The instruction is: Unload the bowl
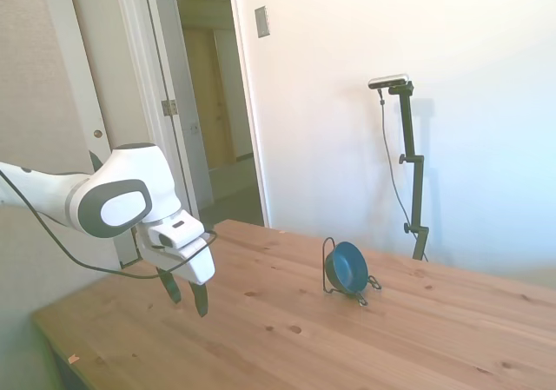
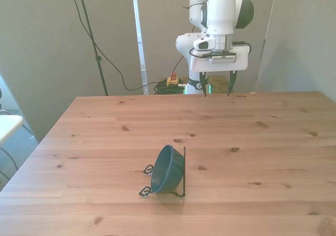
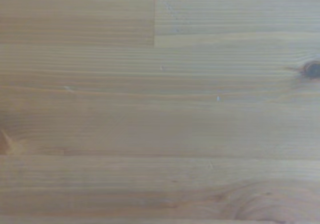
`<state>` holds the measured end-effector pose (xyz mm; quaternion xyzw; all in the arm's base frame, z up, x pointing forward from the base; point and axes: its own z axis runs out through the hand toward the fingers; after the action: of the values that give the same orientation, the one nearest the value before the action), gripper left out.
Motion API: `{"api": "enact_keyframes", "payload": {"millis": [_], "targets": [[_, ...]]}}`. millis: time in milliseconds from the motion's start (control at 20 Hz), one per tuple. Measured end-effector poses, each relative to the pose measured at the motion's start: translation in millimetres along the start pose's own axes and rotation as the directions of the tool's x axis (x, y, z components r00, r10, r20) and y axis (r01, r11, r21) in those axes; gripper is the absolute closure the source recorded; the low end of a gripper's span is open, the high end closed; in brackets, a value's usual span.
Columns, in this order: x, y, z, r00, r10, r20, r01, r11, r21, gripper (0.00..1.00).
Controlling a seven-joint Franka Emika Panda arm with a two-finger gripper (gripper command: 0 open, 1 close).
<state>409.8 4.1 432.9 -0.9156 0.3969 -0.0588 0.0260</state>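
Observation:
The dark blue-teal bowl [image 1: 349, 267] [image 2: 167, 168] stands on edge, leaning in a thin black wire rack [image 1: 330, 268] [image 2: 183, 173] on the wooden table. My gripper [image 1: 184, 294] [image 2: 216, 84] hangs open above the table's far side in the front view, well apart from the bowl, with nothing between its fingers. The wrist view holds only bare wood planks.
The wooden table [image 1: 287, 338] [image 2: 252, 141] carries only the rack and the bowl. An open doorway [image 1: 217, 103] lies behind the arm in the side view. Cables and a thin stand [image 2: 92, 41] hang behind the table in the front view.

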Motion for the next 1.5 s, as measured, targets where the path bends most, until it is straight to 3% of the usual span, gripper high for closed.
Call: {"api": "enact_keyframes", "payload": {"millis": [400, 900, 1100, 1500], "targets": [[24, 11, -8, 1.000, -0.007, -0.029, 0.008, 0.999, 0.049, 0.00], [132, 36, -33, 0.991, -0.074, -0.113, 0.088, 0.988, 0.130, 0.00], [177, 36, -43, 0.984, -0.108, -0.141, 0.133, 0.974, 0.182, 0.00], [261, 24, -20, 0.978, -0.148, -0.147, 0.177, 0.962, 0.207, 0.00]]}}
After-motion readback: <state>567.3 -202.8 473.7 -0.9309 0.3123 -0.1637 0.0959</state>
